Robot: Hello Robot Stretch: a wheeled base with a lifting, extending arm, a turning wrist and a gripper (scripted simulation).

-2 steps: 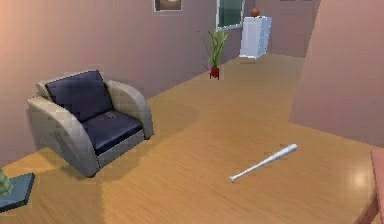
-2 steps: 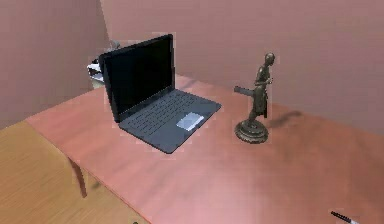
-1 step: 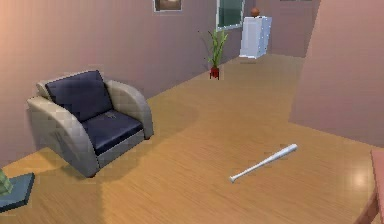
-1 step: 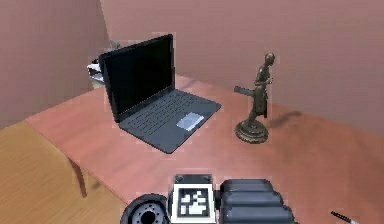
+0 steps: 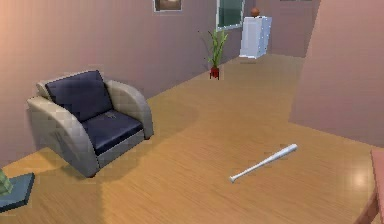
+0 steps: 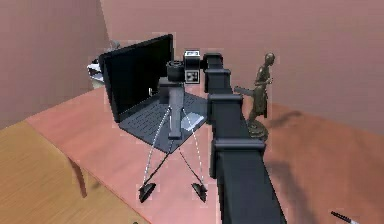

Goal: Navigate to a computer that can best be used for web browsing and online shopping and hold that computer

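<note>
An open dark laptop (image 6: 135,78) lies on a reddish-brown table (image 6: 70,125) in the arm side view, its black screen upright and its keyboard toward the arm. The arm's dark bar (image 6: 235,150) reaches over the table from the bottom edge. My gripper (image 6: 173,190) has its dark body in front of the laptop's keyboard, and its two thin fingers (image 6: 148,190) run down toward the table's near edge. The laptop rests on the table behind the gripper, which holds nothing.
A dark figure statue (image 6: 262,90) stands on the table right of the arm. In the forward view, a grey armchair (image 5: 90,115) with dark cushions sits left, a white bat (image 5: 265,162) lies on the wood floor, and a potted plant (image 5: 217,50) and white cabinet (image 5: 255,35) stand far back.
</note>
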